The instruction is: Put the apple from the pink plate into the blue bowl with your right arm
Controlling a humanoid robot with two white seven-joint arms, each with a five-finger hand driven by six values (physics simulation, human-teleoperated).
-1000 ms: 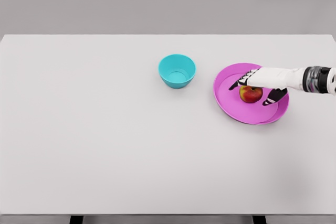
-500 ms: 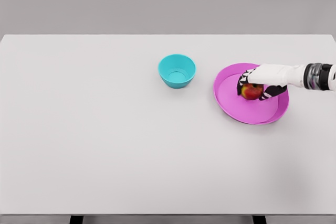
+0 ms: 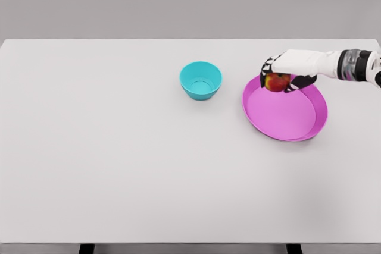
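White table [image 3: 119, 165]: blue bowl [image 3: 200, 80], pink plate [image 3: 284, 116]; right hand [image 3: 290, 68] fingers clasp apple [image 3: 276, 81].

Bare table [image 3: 235, 66] between plate [image 3: 284, 114] and bowl [image 3: 200, 80]

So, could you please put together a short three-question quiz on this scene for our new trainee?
1. True or false: the apple lies in the blue bowl.
2. Which hand grips the apple? A) left B) right C) neither
3. Fill in: the pink plate stands to the ____ of the bowl in the head view.

Key
1. False: the right hand holds it over the plate's far rim.
2. B; the left hand is out of view.
3. right
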